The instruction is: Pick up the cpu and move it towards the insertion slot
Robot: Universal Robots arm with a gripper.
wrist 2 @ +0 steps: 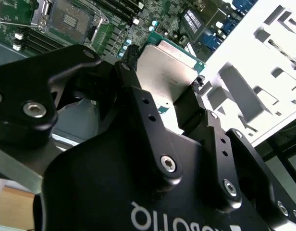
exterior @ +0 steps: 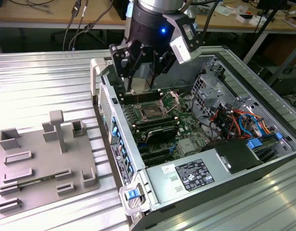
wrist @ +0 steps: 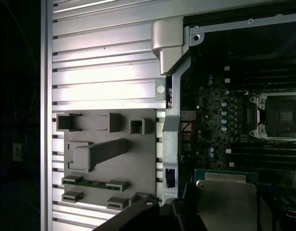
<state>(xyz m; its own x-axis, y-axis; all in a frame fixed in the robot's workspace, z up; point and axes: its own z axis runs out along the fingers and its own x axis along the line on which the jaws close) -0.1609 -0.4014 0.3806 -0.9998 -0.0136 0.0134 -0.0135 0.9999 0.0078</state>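
In the exterior view, the gripper (exterior: 140, 91) hung at upper centre of the frame, over the open computer case (exterior: 263, 166), clamped on the cpu (exterior: 140, 83). The cpu (wrist 2: 169, 67) sat edge-on between the black fingers (wrist 2: 138, 103) in the second wrist view. The insertion slot (exterior: 153, 112) lay just below and right, its frame raised. The grey tray (exterior: 44, 163) rested on the tabletop (exterior: 37, 82) at lower left.

The arm's wrist (exterior: 150, 21) is a stout black cylinder below a silvery ring, and a small blue light glows on it at about two o'clock. A pale grey box-shaped camera module (exterior: 182, 41) is bolted to its flank. The gripper (exterior: 141, 82) is matte black, built of angular linkage bars. In the second wrist view its fingers (wrist 2: 143, 115) carry small holes and silver hex-socket screws, and white lettering marks the black body.
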